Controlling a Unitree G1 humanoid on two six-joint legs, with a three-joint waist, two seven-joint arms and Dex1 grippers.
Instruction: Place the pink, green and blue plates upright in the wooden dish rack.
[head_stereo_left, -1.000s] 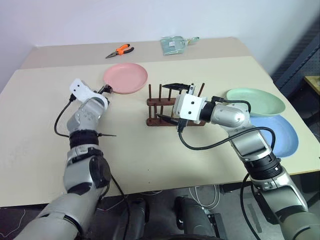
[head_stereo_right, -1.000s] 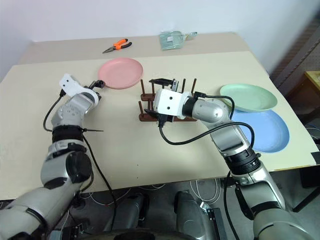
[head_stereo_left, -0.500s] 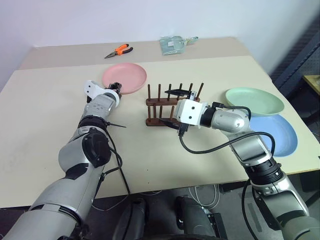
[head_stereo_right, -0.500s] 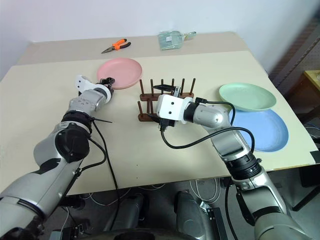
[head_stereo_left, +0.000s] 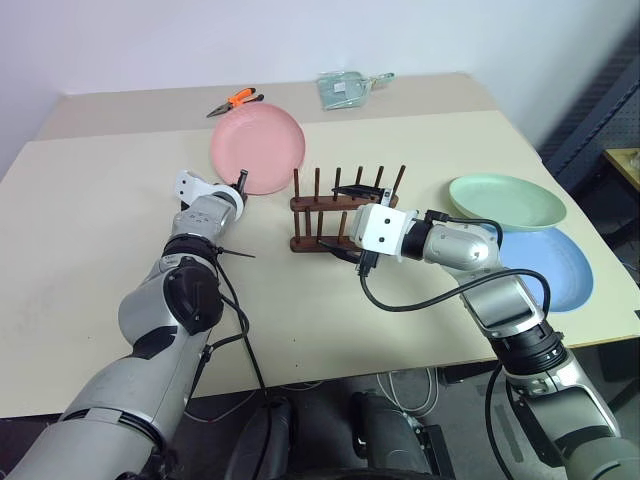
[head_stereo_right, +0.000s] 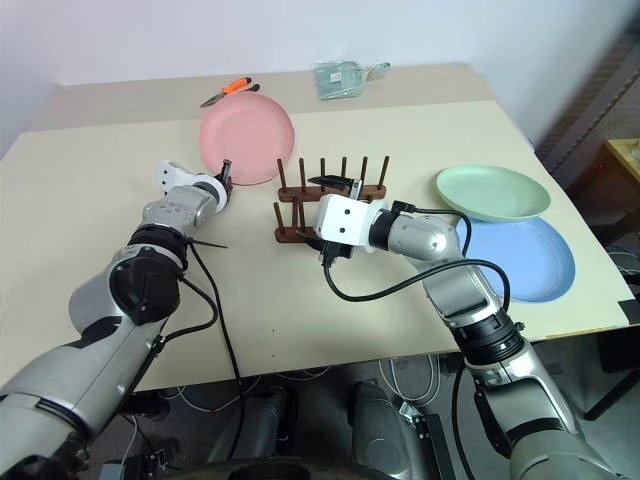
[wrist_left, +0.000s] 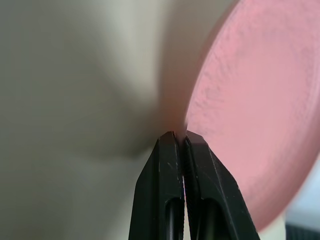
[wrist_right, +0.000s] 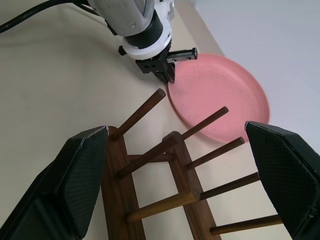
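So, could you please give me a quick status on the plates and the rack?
Left end effector shut on pink plate rim, plate tilted up. Right end effector open at the wooden dish rack, empty. Green plate overlaps blue plate.

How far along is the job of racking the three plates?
Done: nothing; the rack holds no plate. In hand: the left gripper is shut on the rim of the pink plate, tilting it up off the table. Left: the green plate and the blue plate lie flat, overlapping. The right gripper is open at the rack.
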